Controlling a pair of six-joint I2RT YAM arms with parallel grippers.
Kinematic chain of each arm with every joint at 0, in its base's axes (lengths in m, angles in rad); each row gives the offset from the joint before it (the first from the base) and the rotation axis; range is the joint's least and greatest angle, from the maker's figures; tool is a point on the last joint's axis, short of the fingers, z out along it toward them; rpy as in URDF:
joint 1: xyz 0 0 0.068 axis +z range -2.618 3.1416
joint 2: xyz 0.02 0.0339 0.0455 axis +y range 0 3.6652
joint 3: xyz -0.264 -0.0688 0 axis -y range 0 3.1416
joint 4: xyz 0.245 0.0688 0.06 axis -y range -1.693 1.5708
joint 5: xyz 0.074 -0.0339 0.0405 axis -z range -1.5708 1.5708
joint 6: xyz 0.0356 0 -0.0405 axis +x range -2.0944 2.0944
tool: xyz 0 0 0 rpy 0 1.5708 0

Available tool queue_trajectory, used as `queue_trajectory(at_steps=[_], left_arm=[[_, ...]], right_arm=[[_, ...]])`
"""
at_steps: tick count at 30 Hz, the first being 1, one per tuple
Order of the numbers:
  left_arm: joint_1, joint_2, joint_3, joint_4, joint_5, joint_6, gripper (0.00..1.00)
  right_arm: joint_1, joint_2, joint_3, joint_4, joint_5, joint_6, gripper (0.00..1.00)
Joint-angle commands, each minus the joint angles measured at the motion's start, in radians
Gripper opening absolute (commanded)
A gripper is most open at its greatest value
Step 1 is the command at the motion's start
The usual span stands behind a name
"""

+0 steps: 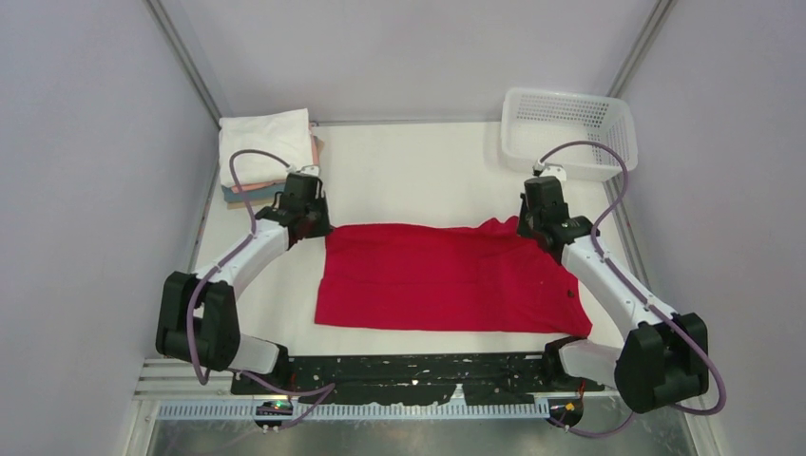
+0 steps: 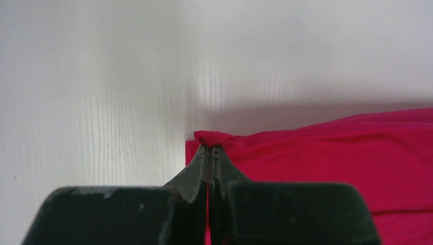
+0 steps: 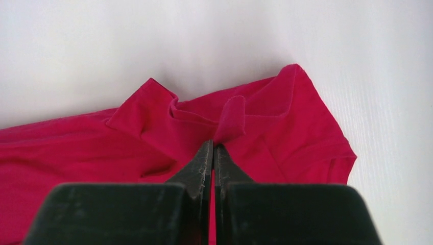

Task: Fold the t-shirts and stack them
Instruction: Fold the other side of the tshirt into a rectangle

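The red t-shirt (image 1: 447,277) lies spread on the counter (image 1: 409,171) with its far edge held up. My left pincer (image 2: 210,147) is clamped on its far left corner, and my right pincer (image 3: 213,144) on a small pleat at the bunched far right end. Risk: both bites are thin, so cloth may slip free while lifted, and the bunched end may fold crooked.

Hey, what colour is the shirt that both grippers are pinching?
The t-shirt is plain bright red, no print visible. The top external view shows it best.
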Motion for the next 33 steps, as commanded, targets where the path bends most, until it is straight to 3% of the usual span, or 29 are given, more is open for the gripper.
queue_trajectory(at_steps=[1, 6, 16, 27, 33], left_arm=[[-0.013, -0.077, -0.053, 0.059, 0.005, -0.003, 0.00], [-0.036, -0.122, -0.119, 0.083, 0.032, -0.015, 0.00], [-0.050, -0.217, -0.176, 0.046, -0.045, -0.062, 0.00], [-0.050, -0.259, -0.219, -0.008, -0.102, -0.101, 0.00], [-0.050, -0.238, -0.253, 0.000, -0.070, -0.125, 0.00]], right_arm=[[0.005, -0.099, -0.048, -0.032, -0.017, 0.012, 0.06], [0.005, -0.199, -0.120, -0.086, -0.050, 0.008, 0.06], [0.005, -0.335, -0.126, -0.202, -0.072, 0.023, 0.06], [0.005, -0.347, -0.114, -0.326, -0.085, 0.067, 0.06], [0.005, -0.299, -0.144, -0.399, -0.176, 0.103, 0.14]])
